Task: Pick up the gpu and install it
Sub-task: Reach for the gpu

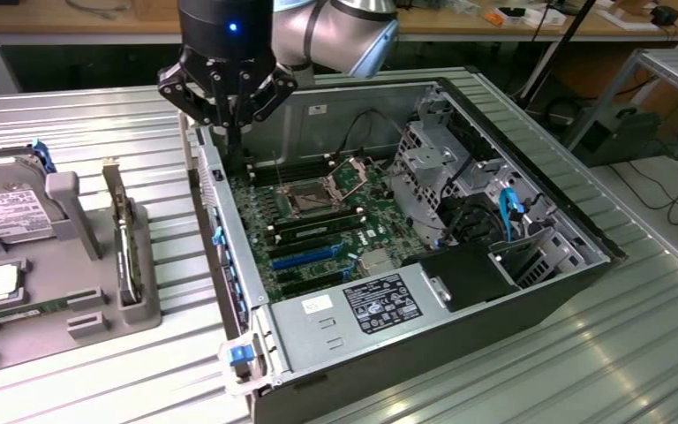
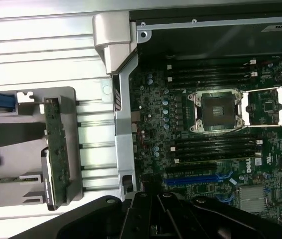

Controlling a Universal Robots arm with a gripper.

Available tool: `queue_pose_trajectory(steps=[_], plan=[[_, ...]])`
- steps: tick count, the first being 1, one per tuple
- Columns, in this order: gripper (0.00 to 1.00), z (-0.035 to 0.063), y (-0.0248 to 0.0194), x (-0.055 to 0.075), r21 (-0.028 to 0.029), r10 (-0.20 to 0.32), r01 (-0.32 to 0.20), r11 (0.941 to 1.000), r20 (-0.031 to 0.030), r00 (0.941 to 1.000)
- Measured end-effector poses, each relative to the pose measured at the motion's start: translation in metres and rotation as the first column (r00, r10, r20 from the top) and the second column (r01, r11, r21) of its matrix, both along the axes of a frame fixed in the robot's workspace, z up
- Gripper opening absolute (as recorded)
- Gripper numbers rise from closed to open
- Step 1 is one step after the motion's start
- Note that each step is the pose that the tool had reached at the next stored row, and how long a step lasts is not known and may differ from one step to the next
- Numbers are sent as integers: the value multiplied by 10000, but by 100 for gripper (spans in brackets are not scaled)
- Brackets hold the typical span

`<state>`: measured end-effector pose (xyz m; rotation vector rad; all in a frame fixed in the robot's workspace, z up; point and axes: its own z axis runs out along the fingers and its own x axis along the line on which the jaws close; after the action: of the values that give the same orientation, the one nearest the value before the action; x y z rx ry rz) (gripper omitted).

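Open case [image 1: 528, 148] on its side on the ribbed table [image 1: 621, 353], taken as the landmark for everything below.

Above the case's wall on the exterior view's left, toward its far corner: gripper [image 1: 234, 146], pointing straight down. Fingers pressed together, nothing gripped between them. Tips just over that wall's edge, beside the motherboard [image 1: 369, 190]; cannot tell whether touching anything.

Outside the case, just beside that same wall: grey holder [image 1: 86, 309]. In the holder's slot nearest the case: gpu [image 1: 124, 243], standing upright on its long edge, parallel to the case wall, pale bracket at the end toward the case's far corner. Well apart from the gripper and not yet picked up.

Farther from the case, in the same holder: hard drive [image 1: 10, 216], propped at a tilt, white label showing.

Inside the case: CPU socket [image 1: 313, 196] with its frame open, between two banks of memory slots. Toward the case's near end, blue expansion slots [image 1: 304, 254], then the power supply [image 1: 380, 305] against the near wall.
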<state>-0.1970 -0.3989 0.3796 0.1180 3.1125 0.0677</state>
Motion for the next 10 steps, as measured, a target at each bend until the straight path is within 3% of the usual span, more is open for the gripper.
queue_pose_trajectory(steps=[10], plan=[[11, -21, 0, -144, 0, 0, 0, 10000, 0, 10000]])
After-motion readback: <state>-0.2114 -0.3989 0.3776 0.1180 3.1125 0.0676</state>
